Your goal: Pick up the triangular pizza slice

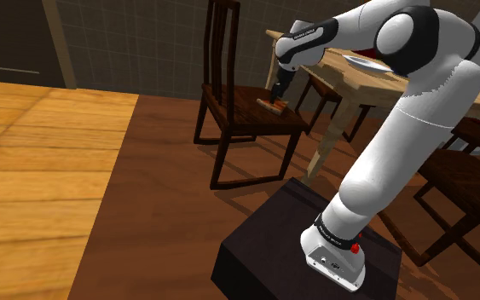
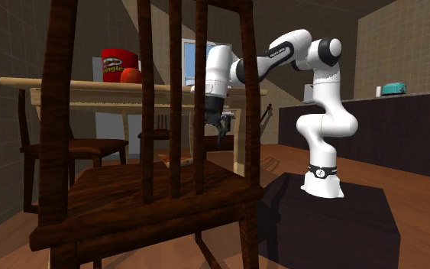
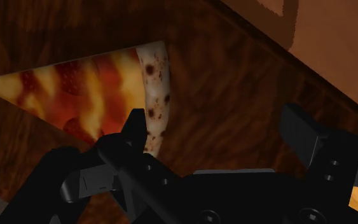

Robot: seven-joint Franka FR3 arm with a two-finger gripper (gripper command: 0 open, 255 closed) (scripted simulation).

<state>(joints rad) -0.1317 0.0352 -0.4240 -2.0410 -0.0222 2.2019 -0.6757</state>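
- The hand [image 3: 215, 121] is released. Its two black fingers stand apart, with only bare seat between them and nothing gripped.
- The pizza slice [image 3: 95, 89] lies flat on the dark wooden chair seat [image 3: 234, 70], outside the gap. The end of its pale, spotted crust sits at the tip of one finger, and contact cannot be confirmed. Its point runs away from the hand on that finger's outer side.
- In the shoulder view the hand hangs low over the seat, with the slice just under it at about 6 o'clock.
- Edges: the seat's edge runs close beyond the fingers, with brown floor [image 3: 343, 44] past it. In the shoulder view the chair back [image 1: 223, 43] rises at 10 o'clock from the hand. The light wooden desk [image 1: 367, 83] stands near at 3 o'clock, and open seat lies at 8 o'clock.
- Writing: a red can [image 2: 118, 64] on the desk shows white lettering, legible as "ingles". The small label on the forearm cannot be read.
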